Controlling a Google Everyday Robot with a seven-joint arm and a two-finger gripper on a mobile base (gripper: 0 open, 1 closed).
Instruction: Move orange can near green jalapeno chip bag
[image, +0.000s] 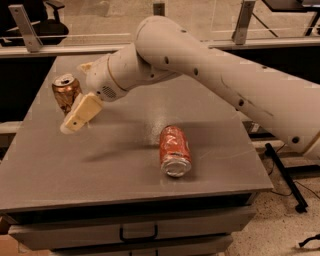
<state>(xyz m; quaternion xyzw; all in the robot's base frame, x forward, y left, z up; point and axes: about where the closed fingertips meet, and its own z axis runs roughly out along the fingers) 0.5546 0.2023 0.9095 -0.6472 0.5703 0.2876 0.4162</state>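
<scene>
Orange can (65, 93) upright just beside tool (73, 124); tool open

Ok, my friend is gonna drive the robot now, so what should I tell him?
The hand is low at the left of the table, right beside the orange can. Touching or not, I cannot tell.
The orange can stands upright near the table's back left.
The green jalapeno chip bag is out of sight; the arm covers the back of the table.
The red can lies on its side mid-table and is not part of the job.
Done: the hand is at the can.
Left: grab it, carry it to the bag, set it down close by.
</scene>
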